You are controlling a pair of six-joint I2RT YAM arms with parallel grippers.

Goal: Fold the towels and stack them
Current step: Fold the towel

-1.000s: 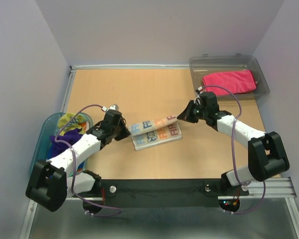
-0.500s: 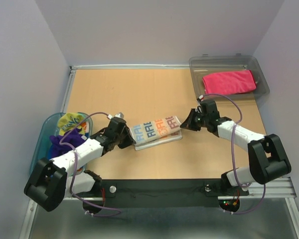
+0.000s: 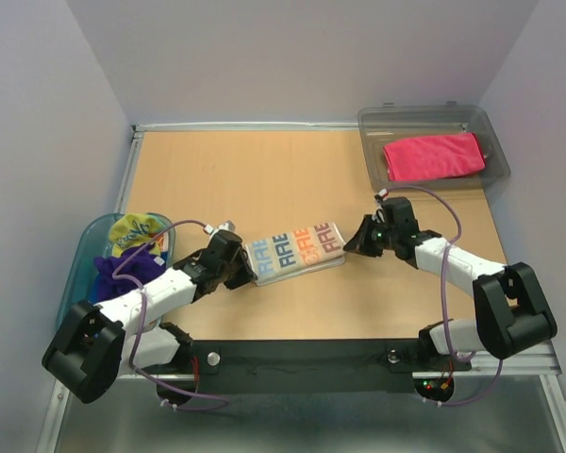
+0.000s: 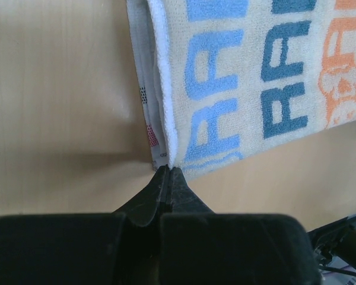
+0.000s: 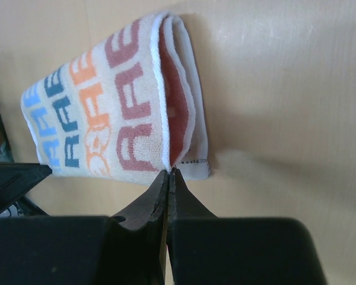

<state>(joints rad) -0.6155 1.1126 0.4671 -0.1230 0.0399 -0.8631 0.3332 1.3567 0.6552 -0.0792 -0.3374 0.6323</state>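
**A:** Where does the fold stand?

**B:** The soft cream lettered towel (image 3: 294, 250), printed in blue, orange and pink, lies folded at the lower middle of the top view, on the pale wooden table (image 3: 255, 170). The left gripper (image 4: 168, 171) is pinched fully closed on the hem at its left corner, and the right gripper (image 5: 168, 172) on the hem at its right corner.

**A:** A firm hold?

**B:** Tips only. How much cloth sits between them is hidden.

**A:** So what could go wrong?

**B:** If one arm pulls harder, that thin hem could slip free. Both seem to hold only the top layer, so lifting might peel the fold open. The under layers also peek out along the right edge, so letting go now may leave it uneven.

**A:** And stacking?

**B:** The folded magenta pink towel (image 3: 432, 156) waits in the clear grey plastic bin (image 3: 415, 109) at upper right, well apart. Carried by its corners, the bundle could sag. Yellow and purple towels (image 3: 124, 253) sit bunched in the blue-rimmed oval tub (image 3: 80, 255) at far left.
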